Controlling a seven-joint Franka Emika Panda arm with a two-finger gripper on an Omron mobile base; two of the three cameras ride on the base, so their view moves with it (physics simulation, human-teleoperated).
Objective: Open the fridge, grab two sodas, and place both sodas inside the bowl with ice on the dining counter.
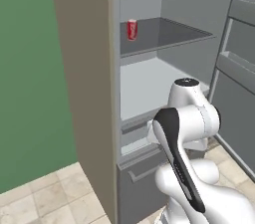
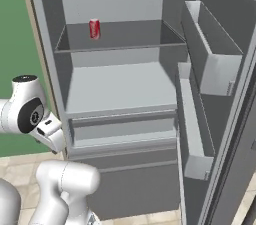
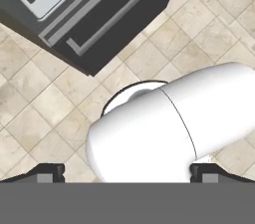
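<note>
The fridge (image 1: pixel 92 93) stands open, its pale grey shelved interior (image 2: pixel 120 86) facing me. One soda, a small red can (image 1: pixel 132 30) with white lettering, stands upright at the left of the upper shelf (image 2: pixel 94 28). My gripper (image 3: pixel 127 173) points down at the tiled floor in front of the fridge's lower drawer (image 3: pixel 99 24). Its two dark fingertips (image 3: pixel 50 172) stand wide apart, open, with nothing between them. My white arm is folded low in front of the fridge, well below the can. The bowl and the dining counter are out of view.
The fridge door (image 2: pixel 220 99) is swung open to the right, and its bins (image 2: pixel 210 69) jut toward the shelves. A green wall (image 1: pixel 30 68) lies to the left of the fridge. Beige floor tiles (image 3: pixel 40 98) lie below the hand.
</note>
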